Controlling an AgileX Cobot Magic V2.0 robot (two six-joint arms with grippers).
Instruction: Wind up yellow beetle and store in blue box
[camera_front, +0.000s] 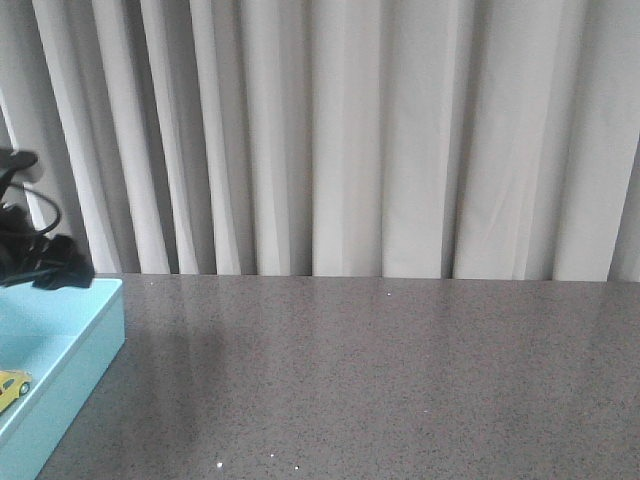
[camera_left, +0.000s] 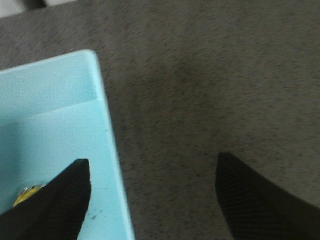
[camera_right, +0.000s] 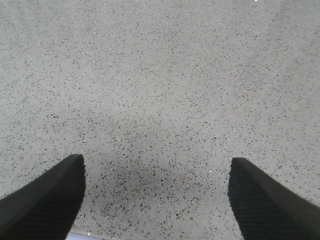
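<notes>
The yellow beetle (camera_front: 12, 386) lies inside the blue box (camera_front: 95, 335) at the far left of the front view, cut off by the frame edge. In the left wrist view only a small yellow part of the beetle (camera_left: 25, 195) shows on the floor of the blue box (camera_left: 60, 130), beside one finger. My left gripper (camera_left: 152, 172) is open and empty, hanging over the box's right wall with one finger above the box and one above the table. My right gripper (camera_right: 156, 172) is open and empty over bare speckled table. The left arm's body (camera_front: 30, 255) shows above the box.
A grey speckled tabletop (camera_front: 380, 380) stretches right of the box. Pale pleated curtains (camera_front: 350, 130) hang behind the table's far edge.
</notes>
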